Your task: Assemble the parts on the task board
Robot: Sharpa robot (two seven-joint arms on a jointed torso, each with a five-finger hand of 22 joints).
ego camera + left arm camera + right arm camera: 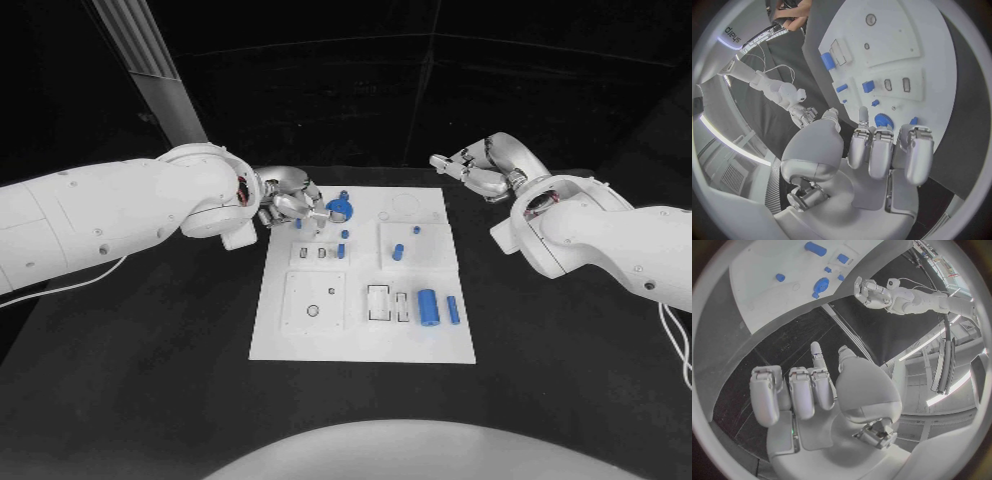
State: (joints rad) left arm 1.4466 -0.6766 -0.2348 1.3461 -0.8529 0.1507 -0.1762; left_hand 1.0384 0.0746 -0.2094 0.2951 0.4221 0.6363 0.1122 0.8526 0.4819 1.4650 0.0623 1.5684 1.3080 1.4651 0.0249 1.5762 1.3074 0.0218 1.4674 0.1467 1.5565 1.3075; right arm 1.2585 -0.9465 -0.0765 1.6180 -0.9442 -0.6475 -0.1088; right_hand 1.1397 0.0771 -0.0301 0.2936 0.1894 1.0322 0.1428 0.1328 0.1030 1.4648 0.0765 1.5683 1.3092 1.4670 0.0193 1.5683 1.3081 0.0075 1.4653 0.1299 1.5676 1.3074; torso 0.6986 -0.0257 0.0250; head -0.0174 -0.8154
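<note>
The white task board (364, 300) lies mid-table on the black table (130, 380), in a dark room. From the board's centre, a round blue part (339, 209) sits at 11 o'clock, a blue cylinder (427, 306) at 5. The left hand (286, 208) hovers at the 11 o'clock corner, fingers curled together, holding nothing. The right hand (473, 169) hangs off the board at 1 o'clock, fingers curled in, empty.

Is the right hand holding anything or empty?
Empty: the right hand hangs over bare table off the board, fingers curled on nothing.
</note>
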